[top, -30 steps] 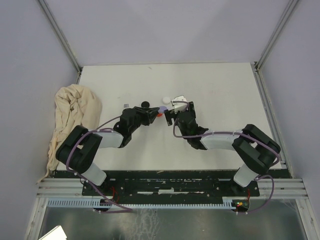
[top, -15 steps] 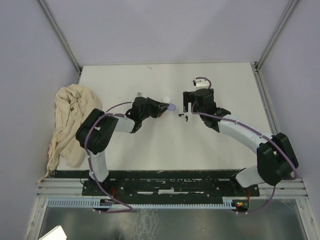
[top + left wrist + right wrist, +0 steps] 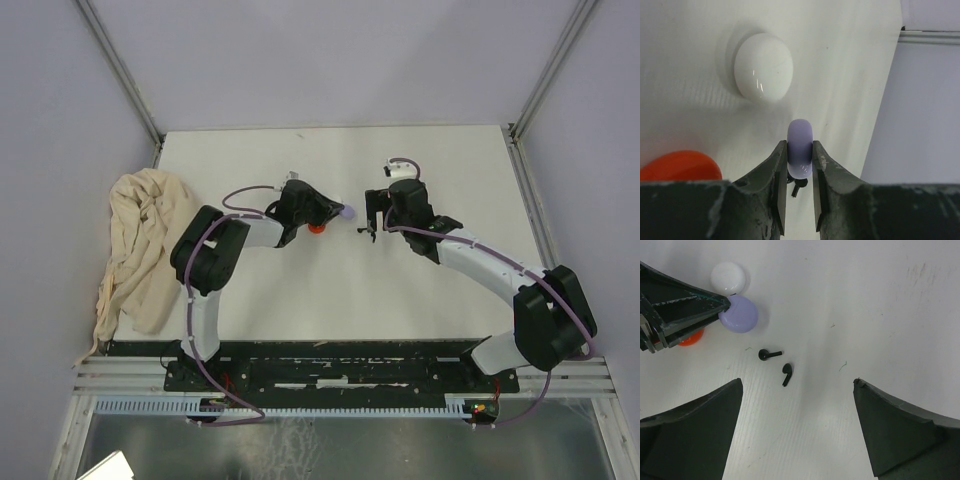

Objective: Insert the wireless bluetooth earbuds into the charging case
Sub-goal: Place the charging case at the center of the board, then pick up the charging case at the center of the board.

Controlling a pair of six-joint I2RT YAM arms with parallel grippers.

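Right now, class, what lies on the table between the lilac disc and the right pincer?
Two black earbuds lie between the lilac disc and the right pincer; the right wrist view shows it.

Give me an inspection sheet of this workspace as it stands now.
Surface: white table, faint scuffs.
Job's things: two black earbuds lying loose, apart from each other; lilac case held on edge; white case and red case resting on the table.
Clutter: cream cloth bunched at the table's left edge.
Grippers: left gripper shut on the lilac case; right gripper open above the black earbuds.
Cables: purple cables looped along both arms.
Surroundings: grey walls with metal frame posts.
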